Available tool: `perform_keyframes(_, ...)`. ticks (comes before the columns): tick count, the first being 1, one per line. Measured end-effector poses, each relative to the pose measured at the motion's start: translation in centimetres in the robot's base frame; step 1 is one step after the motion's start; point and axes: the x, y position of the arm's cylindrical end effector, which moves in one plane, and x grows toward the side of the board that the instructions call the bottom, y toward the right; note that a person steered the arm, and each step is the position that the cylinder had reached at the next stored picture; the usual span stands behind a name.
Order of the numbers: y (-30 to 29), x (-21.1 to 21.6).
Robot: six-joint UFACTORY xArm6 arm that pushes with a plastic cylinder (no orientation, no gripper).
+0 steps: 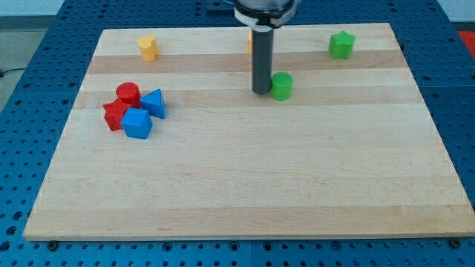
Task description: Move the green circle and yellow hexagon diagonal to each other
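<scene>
The green circle [282, 86] stands on the wooden board [245, 193] a little right of centre in the upper part of the view. My tip [260, 92] rests on the board just left of it, touching or nearly touching its side. A yellow block [251, 41] shows only as a sliver behind the rod, near the view's top; its shape is hidden. Another yellow block [148, 47] stands near the top left of the board.
A green star [341, 44] sits at the top right. At the left a cluster holds a red cylinder [128, 93], a red star-like block [114, 115], a blue triangular block [154, 103] and a blue block [137, 123].
</scene>
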Motion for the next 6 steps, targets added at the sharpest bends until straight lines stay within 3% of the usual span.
perform_keyframes(3, 1.6, 3.2)
perform_keyframes(6, 9.0, -1.8)
